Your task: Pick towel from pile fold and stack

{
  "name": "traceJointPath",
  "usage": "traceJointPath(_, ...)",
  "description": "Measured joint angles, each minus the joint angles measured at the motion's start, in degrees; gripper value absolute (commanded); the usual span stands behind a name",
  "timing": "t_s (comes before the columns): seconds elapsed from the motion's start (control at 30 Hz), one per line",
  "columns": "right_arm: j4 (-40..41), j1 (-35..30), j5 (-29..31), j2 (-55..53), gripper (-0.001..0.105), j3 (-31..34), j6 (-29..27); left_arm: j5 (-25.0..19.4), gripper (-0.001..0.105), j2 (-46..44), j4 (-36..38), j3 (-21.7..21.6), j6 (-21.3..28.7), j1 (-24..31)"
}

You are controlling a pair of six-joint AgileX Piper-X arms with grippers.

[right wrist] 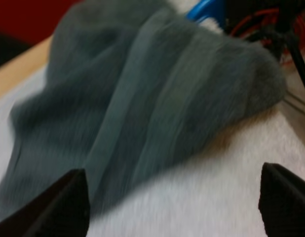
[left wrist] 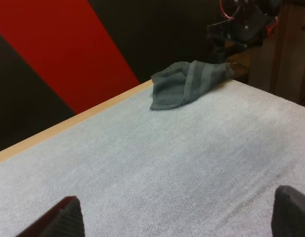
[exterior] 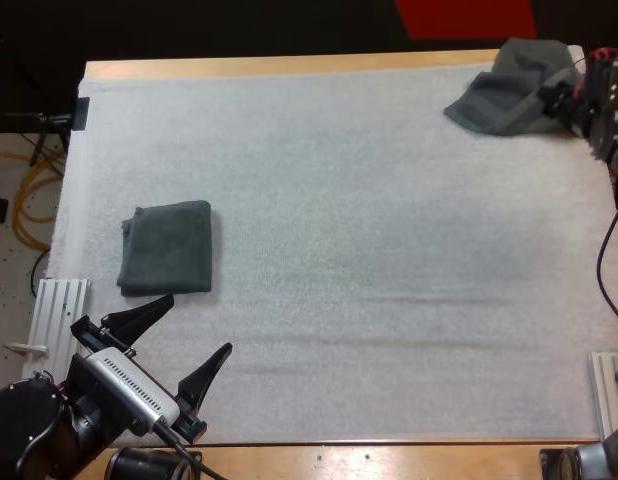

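Picking step: right gripper (right wrist: 173, 170) sits at the crumpled towel (exterior: 511, 88), fingers (right wrist: 68, 205) apart, one to each side, gripping nothing; judged to be the approach before the grab.
Towel location: far right corner of the white mat (exterior: 389, 250), bunched, with a raised fold facing the right arm.
Technique: lower onto the raised ridge and pinch one layer close to an edge or corner, so the cloth hangs open when lifted. A grab into the bulk would likely give a wad that is hard to flatten.
Left gripper (exterior: 198, 323): near left of the desk (exterior: 289, 66), fingers spread wide, empty, just on the near side of the folded towel.
Folded towel (exterior: 167, 247): flat on the mat at left, well apart from the crumpled one; judged the base of the stack.
Obstructions: nothing lies on the mat between the two towels. The crumpled towel is close to the desk's far edge, so a push toward the far right could slide it off.
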Motion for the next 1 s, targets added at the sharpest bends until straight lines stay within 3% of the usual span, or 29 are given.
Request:
traceJointPath(0.17, -0.72, -3.44, -1.45, 6.64, 0.069, -4.83, 7.29, 0.00, 0.074, 0.00, 0.00, 0.00, 0.00, 0.00)
traceJointPath(0.5, -1.22, -6.24, -13.56, 17.62, 0.067, -11.65, 14.56, 0.00, 0.074, 0.00, 0.00, 0.00, -3.16, 0.00)
traceJointPath(0.63, -2.26, -6.41, -15.07, 18.34, 0.041, -12.18, 14.89, 0.00, 0.074, 0.16, 0.00, 0.10, -3.80, 0.00)
traceJointPath(0.7, -2.68, -6.50, -14.78, 18.34, 0.018, -12.54, 15.09, 0.00, 0.074, 0.15, 0.00, 0.10, -4.18, 0.00)
traceJointPath(0.77, -2.87, -6.57, -14.82, 18.34, 0.002, -12.69, 15.28, 0.00, 0.074, 0.15, 0.00, 0.10, -4.31, 0.00)
traceJointPath(1.0, -2.87, -6.97, -16.71, 18.34, 0.000, -12.69, 14.82, 0.00, 0.074, 0.15, 0.00, 0.10, -5.11, 0.00)
